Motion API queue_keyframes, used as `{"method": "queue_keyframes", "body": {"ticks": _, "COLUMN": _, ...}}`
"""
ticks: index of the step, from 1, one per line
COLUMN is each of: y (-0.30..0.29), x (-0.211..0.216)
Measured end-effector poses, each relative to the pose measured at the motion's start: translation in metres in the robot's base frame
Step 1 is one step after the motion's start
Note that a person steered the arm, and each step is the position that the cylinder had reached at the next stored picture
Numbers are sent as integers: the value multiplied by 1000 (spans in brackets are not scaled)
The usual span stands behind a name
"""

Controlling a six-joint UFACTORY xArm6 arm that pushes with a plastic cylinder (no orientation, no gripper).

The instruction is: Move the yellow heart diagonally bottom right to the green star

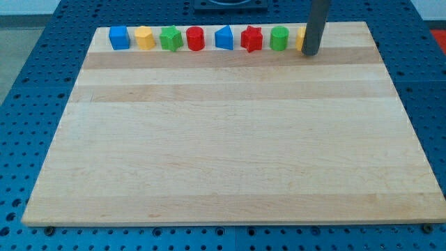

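Note:
A row of blocks lies along the view's top edge of the wooden board (230, 139). The green star (171, 38) is third from the left. A yellow block (300, 40) at the row's right end is mostly hidden behind my rod, so I cannot make out its shape. Another yellow block (143, 37) lies just left of the green star. My tip (311, 53) rests on the board right beside the hidden yellow block, on its right, far right of the green star.
The row also holds a blue cube (119, 37), a red cylinder (195, 38), a blue block (224, 38), a red star (251, 39) and a green cylinder (279, 38). A blue perforated table surrounds the board.

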State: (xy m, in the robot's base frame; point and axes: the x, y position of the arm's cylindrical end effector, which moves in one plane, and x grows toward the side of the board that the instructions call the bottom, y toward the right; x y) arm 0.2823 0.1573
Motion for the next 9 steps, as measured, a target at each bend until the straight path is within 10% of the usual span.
{"method": "queue_keyframes", "body": {"ticks": 4, "y": 75, "x": 3}}
{"method": "queue_keyframes", "body": {"ticks": 9, "y": 32, "x": -74}}
